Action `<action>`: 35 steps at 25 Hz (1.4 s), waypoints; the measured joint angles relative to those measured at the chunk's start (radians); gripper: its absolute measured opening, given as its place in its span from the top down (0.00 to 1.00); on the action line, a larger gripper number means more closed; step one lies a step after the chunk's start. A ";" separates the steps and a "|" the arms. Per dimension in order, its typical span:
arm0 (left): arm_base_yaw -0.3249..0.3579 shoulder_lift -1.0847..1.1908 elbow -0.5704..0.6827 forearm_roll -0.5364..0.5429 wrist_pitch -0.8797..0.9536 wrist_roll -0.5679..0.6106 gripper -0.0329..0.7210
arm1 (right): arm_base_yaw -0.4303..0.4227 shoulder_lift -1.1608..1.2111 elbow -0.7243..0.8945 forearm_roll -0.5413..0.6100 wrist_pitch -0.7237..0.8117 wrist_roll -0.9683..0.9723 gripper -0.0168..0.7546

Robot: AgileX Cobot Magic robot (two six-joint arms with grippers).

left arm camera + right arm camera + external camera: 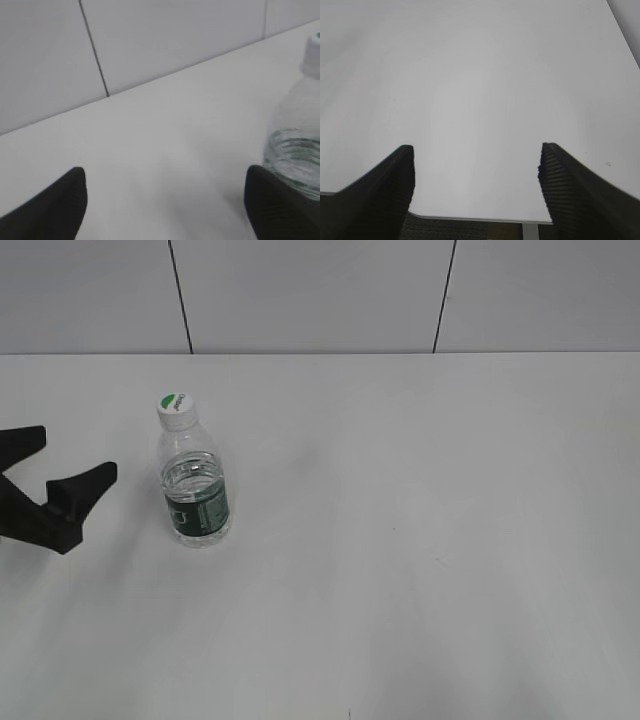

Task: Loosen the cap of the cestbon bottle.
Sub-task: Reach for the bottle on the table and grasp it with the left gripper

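The cestbon bottle (195, 490) stands upright on the white table, left of centre, with its dark green label band low on the body. Its white cap (177, 409) with the green half-circle sits on the neck. My left gripper (70, 465) is open and empty, a short way left of the bottle and apart from it. In the left wrist view the bottle (297, 145) shows at the right edge, just beyond the right finger of the open jaws (165, 200). My right gripper (476, 185) is open and empty over the near table edge; it is out of the exterior view.
The white table (420, 540) runs back to a grey panelled wall (320, 290). The table's near edge (470, 218) and the floor below show in the right wrist view.
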 joint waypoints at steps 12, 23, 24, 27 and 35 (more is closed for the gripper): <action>0.000 0.204 -0.013 0.263 -0.042 -0.036 0.17 | 0.000 0.000 0.000 0.000 0.000 0.001 0.22; 0.000 0.251 -0.113 0.398 -0.046 -0.136 0.14 | 0.000 0.000 0.000 0.000 0.000 0.001 0.22; 0.000 0.251 -0.128 0.414 -0.046 -0.150 0.14 | 0.000 0.000 0.000 0.000 0.000 0.001 0.22; 0.000 0.252 -0.168 0.450 -0.047 -0.167 0.14 | 0.000 0.000 0.000 0.000 0.000 0.001 0.22; 0.000 0.253 -0.258 0.530 0.012 -0.214 0.14 | 0.000 0.000 0.000 0.000 0.000 0.000 0.22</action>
